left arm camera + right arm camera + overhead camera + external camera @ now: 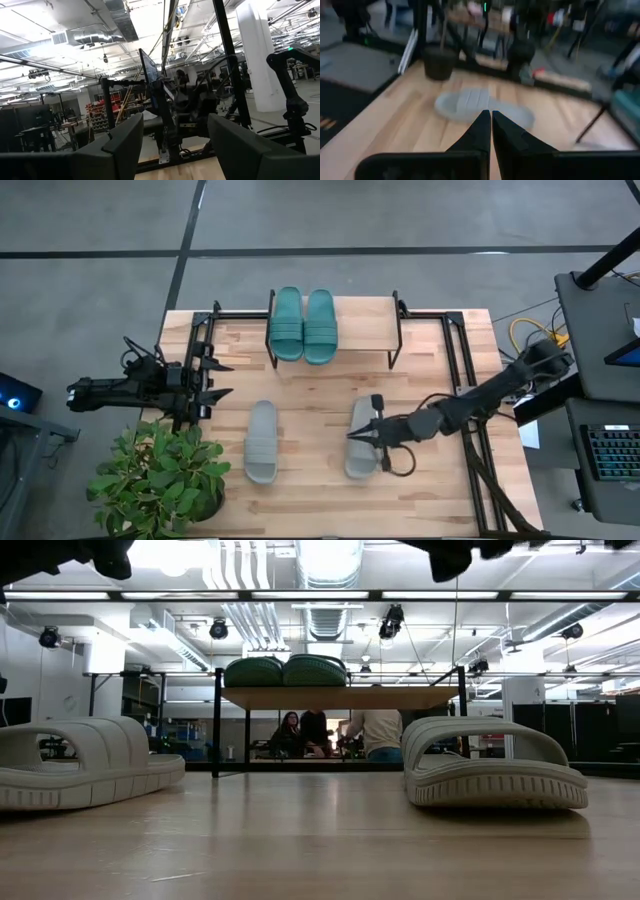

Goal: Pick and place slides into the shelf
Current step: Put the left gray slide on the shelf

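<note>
There were four slides in all: two teal green slides point(303, 325) side by side on the one shelf point(365, 328) at twelve o'clock, and two light grey slides point(262, 441) on the table point(320, 500). One potted plant point(160, 475) stood at eight o'clock, and two arms each carried one end effector.

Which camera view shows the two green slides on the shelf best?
The high view: both green slides lie fully visible, side by side on the shelf. The low view shows only their ends above the plank. The right wrist view shows only a blurred part of one at its right edge; the left wrist view shows neither.
</note>
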Motion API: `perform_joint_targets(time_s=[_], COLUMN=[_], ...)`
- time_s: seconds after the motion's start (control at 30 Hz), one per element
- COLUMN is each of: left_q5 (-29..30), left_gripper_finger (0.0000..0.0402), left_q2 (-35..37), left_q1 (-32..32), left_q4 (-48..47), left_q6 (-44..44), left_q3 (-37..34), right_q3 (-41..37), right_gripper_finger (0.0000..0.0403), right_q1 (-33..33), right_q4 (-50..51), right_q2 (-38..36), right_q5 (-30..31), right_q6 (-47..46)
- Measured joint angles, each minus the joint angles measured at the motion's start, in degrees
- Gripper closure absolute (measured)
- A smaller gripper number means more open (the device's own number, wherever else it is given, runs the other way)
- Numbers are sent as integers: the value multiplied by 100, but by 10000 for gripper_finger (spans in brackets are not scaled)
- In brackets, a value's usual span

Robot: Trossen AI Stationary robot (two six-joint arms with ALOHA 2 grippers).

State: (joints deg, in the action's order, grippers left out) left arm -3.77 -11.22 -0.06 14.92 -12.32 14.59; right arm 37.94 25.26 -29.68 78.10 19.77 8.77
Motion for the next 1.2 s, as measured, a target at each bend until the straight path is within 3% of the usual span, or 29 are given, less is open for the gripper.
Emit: perform_joint_targets(time_s=[0.13,0.33,0.53,0.77,1.03,1.2], left_q5=[29,201,283,329,387,387], left_gripper_finger=[194,194,194,194,194,194], left_q2=[-2,-9,-25,-78,-137,-166], left_q1=[-2,-2,0,0,-2,0], left_q4=[18,74,70,47,44,-27], left_q6=[-4,-51,-55,-55,-7,-1], left_q3=[0,0,0,0,2,2], right_q3=[-398,-175,274,486,484,349], right_gripper_finger=[394,394,394,394,394,394], right_q1=[-442,-1495,-2214,-2376,-2252,-2252], right_q4=[-1338,-1056,-145,1297,3448,4389], right_q2=[184,234,-614,-2410,-3818,-4479], right_q5=[-383,-639,-771,-588,-160,-504], right_q6=[403,440,1187,1382,876,279])
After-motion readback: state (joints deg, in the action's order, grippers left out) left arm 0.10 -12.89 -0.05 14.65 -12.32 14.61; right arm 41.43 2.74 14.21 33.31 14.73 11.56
